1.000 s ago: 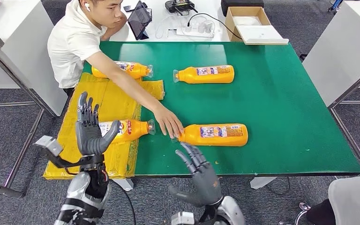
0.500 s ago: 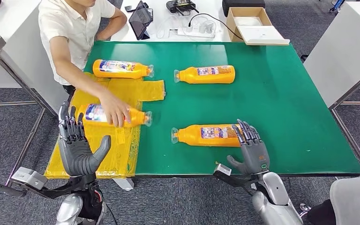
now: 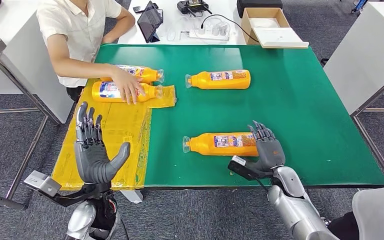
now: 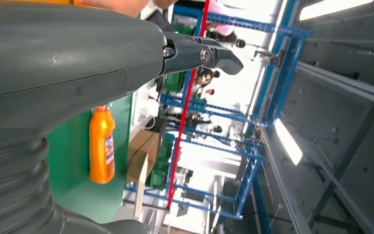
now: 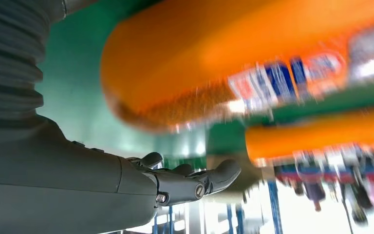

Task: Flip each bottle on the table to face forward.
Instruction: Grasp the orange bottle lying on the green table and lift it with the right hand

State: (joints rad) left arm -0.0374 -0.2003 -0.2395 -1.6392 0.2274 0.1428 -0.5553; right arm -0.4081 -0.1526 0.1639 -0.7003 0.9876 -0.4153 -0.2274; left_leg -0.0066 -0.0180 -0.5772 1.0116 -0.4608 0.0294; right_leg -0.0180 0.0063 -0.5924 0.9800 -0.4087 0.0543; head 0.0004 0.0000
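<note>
1. Lower left of the head view: left hand (image 3: 94, 152) raised off the table, fingers spread, holding nothing.
2. Lower right: right hand (image 3: 265, 148) open at the base of the near bottle (image 3: 220, 143), grip not yet closed; flip seemingly not yet made.
3. Upper centre: far bottle (image 3: 218, 79) lying untouched.
4. Upper left: person's hand (image 3: 128, 86) on two bottles (image 3: 111, 90); facing hard to judge.

We have bare green table (image 3: 305, 110) to the right of our right hand (image 3: 266, 150), which sits at the near bottle (image 3: 220, 144). Ahead left, a person's hand (image 3: 129, 86) covers two bottles on the yellow sheet (image 3: 115, 135).
</note>
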